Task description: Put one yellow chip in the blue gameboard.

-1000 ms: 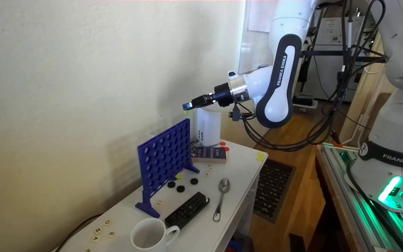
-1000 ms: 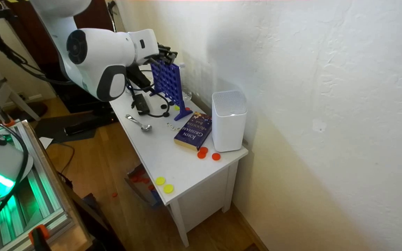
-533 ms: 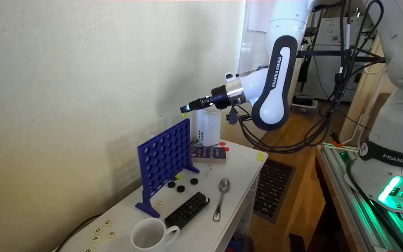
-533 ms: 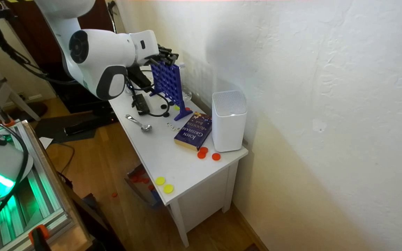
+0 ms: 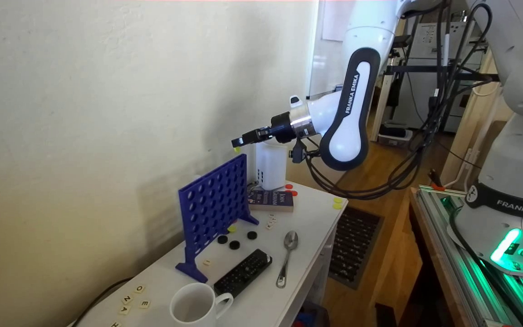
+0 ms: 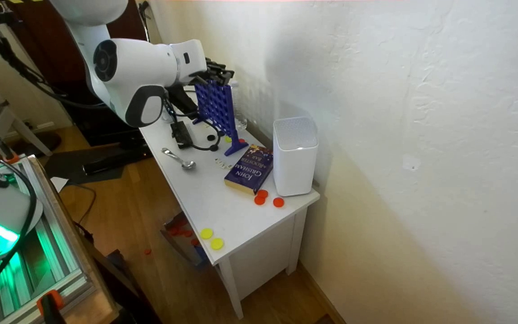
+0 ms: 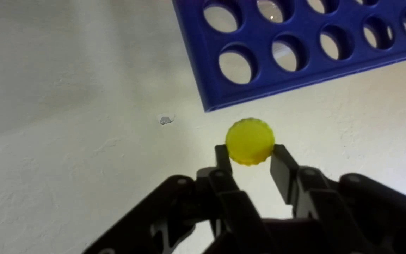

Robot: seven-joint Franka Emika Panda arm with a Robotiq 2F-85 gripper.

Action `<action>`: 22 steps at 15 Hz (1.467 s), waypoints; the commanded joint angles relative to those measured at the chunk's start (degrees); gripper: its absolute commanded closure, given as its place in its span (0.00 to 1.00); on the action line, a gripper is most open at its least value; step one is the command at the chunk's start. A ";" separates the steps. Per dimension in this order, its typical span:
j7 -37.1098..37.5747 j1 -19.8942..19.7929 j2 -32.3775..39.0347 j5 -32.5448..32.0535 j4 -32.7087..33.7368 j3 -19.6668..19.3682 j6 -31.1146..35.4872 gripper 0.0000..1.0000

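My gripper is shut on a yellow chip, pinched at its edges between the two fingertips in the wrist view. The blue gameboard stands upright on the white table along the wall. In an exterior view the gripper is a little above the board's far top corner, with the chip hanging just below the fingertips, apart from the board. In another exterior view the gripper partly hides the board's top. Two more yellow chips lie at the table's corner. Another yellow chip lies by the board's base.
A book and a white box stand beyond the board's far foot. Red chips lie by the box. Black discs, a remote, a spoon, a white mug and letter tiles lie around the board.
My gripper has moved slightly left and down with the yellow chip in an exterior view, nearer the board's top edge. The board and table objects have not moved.
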 commanded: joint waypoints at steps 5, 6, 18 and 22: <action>-1.76 0.26 1.94 1.79 0.17 0.52 1.49 0.91; -1.61 0.34 1.94 1.77 0.04 0.40 1.49 0.91; -0.36 0.31 1.51 1.32 -1.28 0.05 1.08 0.91; -0.10 -1.06 1.21 0.73 -1.48 1.19 0.47 0.91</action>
